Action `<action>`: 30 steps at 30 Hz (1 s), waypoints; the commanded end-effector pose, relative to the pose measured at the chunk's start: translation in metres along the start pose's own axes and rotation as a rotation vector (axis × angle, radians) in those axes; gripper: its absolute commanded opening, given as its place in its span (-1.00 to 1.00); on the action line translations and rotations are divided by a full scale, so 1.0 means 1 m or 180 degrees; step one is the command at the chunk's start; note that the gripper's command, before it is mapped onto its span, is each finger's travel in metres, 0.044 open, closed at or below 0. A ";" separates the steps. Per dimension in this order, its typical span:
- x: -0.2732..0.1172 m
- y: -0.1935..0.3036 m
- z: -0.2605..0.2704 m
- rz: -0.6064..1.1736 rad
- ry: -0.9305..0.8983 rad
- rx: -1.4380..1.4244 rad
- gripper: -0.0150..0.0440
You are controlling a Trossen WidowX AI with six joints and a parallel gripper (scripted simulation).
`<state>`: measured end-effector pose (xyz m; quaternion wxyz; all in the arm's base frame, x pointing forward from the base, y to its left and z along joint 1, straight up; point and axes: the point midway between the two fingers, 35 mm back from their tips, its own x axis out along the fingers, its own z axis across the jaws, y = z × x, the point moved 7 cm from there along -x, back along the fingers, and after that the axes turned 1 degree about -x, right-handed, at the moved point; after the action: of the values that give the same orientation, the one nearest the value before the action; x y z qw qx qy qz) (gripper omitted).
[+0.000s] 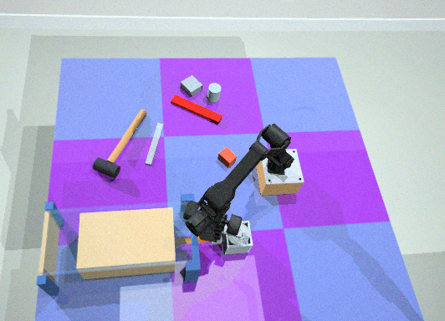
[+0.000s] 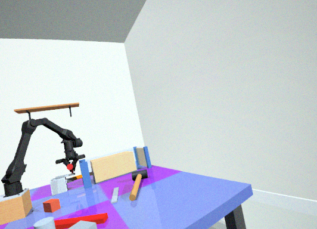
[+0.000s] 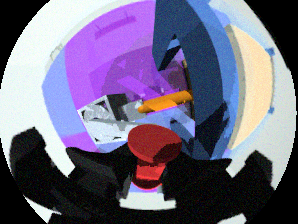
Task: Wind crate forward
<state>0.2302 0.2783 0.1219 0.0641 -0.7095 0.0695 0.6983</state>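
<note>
Hand (image 1: 216,236) (image 2: 71,170) (image 3: 149,135) is pinching the red knob (image 2: 70,166) (image 3: 155,141) of the winch handle, w/ the crank arm (image 3: 116,123) running back over the winch (image 1: 246,249) (image 2: 59,185) (image 3: 106,136); key looks seated in the top hole, tho can't see the square end itself. Crate (image 1: 125,237) (image 2: 114,166) (image 3: 258,75) is in the cubby, looks flat on the worktop (image 1: 322,162) (image 2: 176,196), front near the steel frame (image 1: 194,254) (image 2: 84,173) (image 3: 207,65) but w/ a small gap left. Orange-handled tool lies thru the mouth.

Job now = cranking. Best way: sweep knob in a level circle abt the winch centre, const. height, slow; keep pinch firm but let knob turn b/w fingers. Don't lift, or key may pop out; don't lean, or arm may bind. Watch elbow & wrist clearance w/ frame on the near-side arc. Ease off as the gap closes: overwinding could tip crate. Once front touches, stop, open, back straight up & away.
</note>
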 end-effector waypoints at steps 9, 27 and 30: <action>-0.005 -0.021 0.008 -0.0133 -0.0019 -0.0031 -0.49; -0.006 -0.038 0.016 -0.0138 -0.0022 -0.0031 -0.49; -0.006 -0.041 0.018 -0.0139 -0.0023 -0.0031 -0.49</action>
<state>0.2296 0.3025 0.1228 0.0682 -0.7111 0.0784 0.6953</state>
